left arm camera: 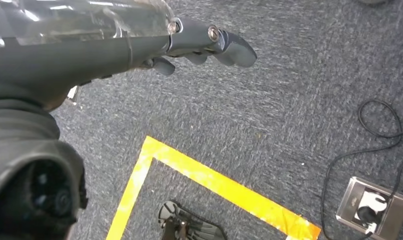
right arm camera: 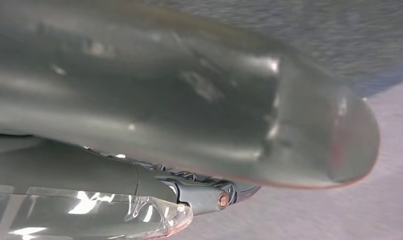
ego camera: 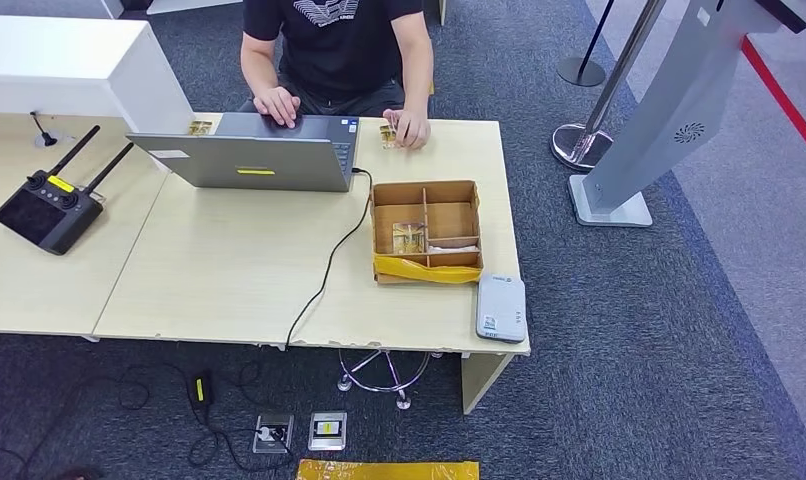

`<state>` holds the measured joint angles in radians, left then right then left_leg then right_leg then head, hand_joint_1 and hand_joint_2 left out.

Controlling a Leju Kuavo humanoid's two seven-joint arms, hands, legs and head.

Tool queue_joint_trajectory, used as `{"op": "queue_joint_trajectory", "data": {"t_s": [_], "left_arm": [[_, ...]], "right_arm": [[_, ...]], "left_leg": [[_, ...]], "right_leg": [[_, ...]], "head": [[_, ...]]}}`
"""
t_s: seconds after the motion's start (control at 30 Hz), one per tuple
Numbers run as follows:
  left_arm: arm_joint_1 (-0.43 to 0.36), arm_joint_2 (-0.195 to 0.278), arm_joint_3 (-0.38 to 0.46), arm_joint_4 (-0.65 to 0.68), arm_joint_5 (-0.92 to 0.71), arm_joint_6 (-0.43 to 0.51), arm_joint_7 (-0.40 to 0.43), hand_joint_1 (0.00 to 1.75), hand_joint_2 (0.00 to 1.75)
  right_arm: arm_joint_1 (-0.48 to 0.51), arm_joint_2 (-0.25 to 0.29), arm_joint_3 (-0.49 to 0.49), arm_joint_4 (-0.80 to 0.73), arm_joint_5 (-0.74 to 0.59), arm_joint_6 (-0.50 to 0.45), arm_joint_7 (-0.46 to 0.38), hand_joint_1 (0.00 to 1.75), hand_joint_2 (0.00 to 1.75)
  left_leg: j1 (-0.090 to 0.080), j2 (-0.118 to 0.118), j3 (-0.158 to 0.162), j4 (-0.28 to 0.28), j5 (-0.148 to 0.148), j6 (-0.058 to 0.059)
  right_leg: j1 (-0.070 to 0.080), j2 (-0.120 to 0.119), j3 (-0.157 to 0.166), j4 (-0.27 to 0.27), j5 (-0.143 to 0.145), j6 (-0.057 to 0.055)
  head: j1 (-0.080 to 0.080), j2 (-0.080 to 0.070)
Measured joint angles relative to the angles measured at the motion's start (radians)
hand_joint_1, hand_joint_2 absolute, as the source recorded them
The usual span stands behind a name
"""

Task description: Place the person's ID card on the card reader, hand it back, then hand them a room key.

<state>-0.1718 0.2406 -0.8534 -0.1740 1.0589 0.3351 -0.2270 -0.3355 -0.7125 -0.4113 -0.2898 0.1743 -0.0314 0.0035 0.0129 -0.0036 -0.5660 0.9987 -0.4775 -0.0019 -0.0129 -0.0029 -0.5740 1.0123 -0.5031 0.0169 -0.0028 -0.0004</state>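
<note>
From our head view, the card (ego camera: 388,136) lies under the person's hand (ego camera: 409,127) at the table's (ego camera: 229,280) far edge, beyond the box (ego camera: 426,232) and reader (ego camera: 501,308). Our left hand (left arm camera: 199,45) hangs spread over carpet; our right hand (right arm camera: 199,195) we cannot judge.

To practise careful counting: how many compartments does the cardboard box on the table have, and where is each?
4. The cardboard box is split by dividers into four: a long one on the left, and on the right a large one on the person's side and two narrow ones on the robot's side. A card lies in the left one.
</note>
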Motion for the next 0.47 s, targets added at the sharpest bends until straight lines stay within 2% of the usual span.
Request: {"op": "queue_joint_trajectory", "data": {"t_s": [0.17, 0.3, 0.47], "left_arm": [[0.001, -0.006, 0.009, 0.0, 0.03, 0.015, 0.004, 0.0, 0.0], [0.004, -0.015, 0.025, 0.0, 0.05, 0.021, 0.019, 0.0, 0.0], [0.006, -0.025, 0.042, 0.0, 0.071, 0.04, 0.037, 0.0, 0.0]], "right_arm": [[0.051, 0.039, -0.053, 0.023, -0.04, 0.045, -0.011, 0.0, 0.0], [0.117, 0.099, -0.105, 0.044, -0.116, 0.064, -0.014, 0.0, 0.0], [0.173, 0.202, -0.174, 0.07, -0.179, -0.018, 0.05, 0.0, 0.0]], "left_leg": [[0.001, 0.0, 0.001, 0.0, 0.0, 0.0], [0.001, 0.0, 0.001, 0.0, 0.0, 0.0], [0.002, 0.001, 0.002, -0.001, 0.0, -0.001]], "right_leg": [[0.001, 0.0, 0.001, 0.0, 0.0, 0.0], [0.001, -0.001, 0.002, 0.0, -0.001, -0.001], [0.002, 0.001, 0.001, 0.0, -0.001, -0.001]], "head": [[0.0, 0.0], [0.001, 0.0], [0.001, 0.0]]}}
